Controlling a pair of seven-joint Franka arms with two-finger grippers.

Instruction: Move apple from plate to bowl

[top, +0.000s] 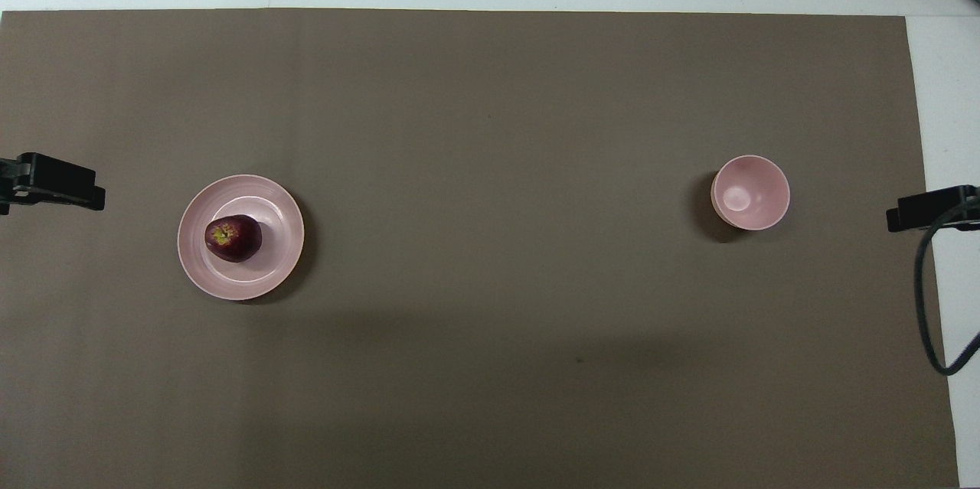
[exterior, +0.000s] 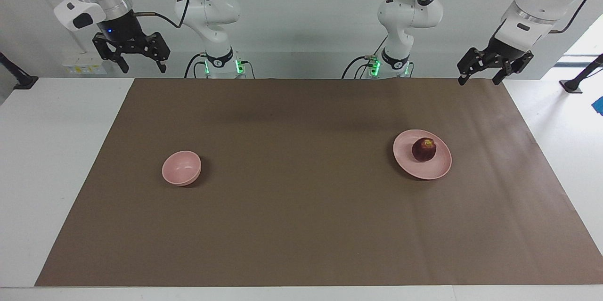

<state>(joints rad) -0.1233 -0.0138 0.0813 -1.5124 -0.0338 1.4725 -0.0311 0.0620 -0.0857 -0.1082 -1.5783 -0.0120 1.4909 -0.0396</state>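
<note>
Presently: apple (exterior: 424, 149) on plate (exterior: 414, 166), bowl (exterior: 181, 167) well apart; left gripper (exterior: 481, 76) and right gripper (exterior: 141, 63) raised, spread, empty-handed.

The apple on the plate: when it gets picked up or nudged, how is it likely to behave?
The apple looks round and glossy, so it would probably roll across the flat plate if nudged, and might slip in a loose pinch. It seems firm, so it should keep its shape when gripped. It sits upright, its stem dimple facing up, but it may rock when touched.
</note>
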